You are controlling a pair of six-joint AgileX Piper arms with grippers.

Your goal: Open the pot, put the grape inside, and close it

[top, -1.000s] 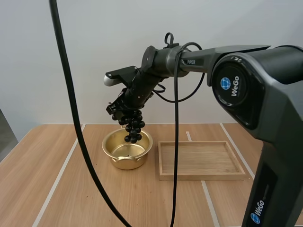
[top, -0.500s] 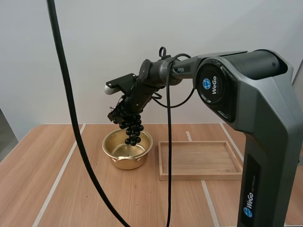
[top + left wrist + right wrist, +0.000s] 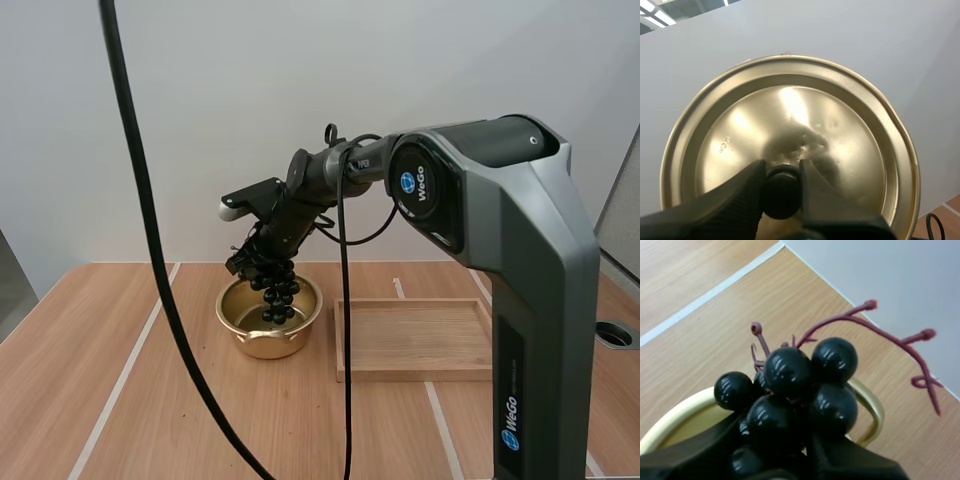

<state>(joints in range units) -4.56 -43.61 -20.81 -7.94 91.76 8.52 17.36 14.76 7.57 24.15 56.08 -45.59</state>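
Right fingers [image 3: 855, 467] clench glossy black grape bunch [image 3: 278, 290] over round golden pot [image 3: 268, 342]; left fingers [image 3: 740, 195] grip golden lid's [image 3: 790, 115] black knob [image 3: 782, 196]. Risk: off-centre release snags bunch on rim.

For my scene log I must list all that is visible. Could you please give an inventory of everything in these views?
pot: one, gold, open, on the table left of the tray.
grapes: one bunch, black berries with reddish stems, hanging over the open pot.
lid: one, gold, off the pot, held by its black knob.
tray: one, light wood, lying flat beside the pot, nothing in it.
table: one, wood with white lines, under the pot and the tray.
left gripper: one, black, pinching the knob of the lid.
right gripper: one, black, shut on the grapes above the pot.
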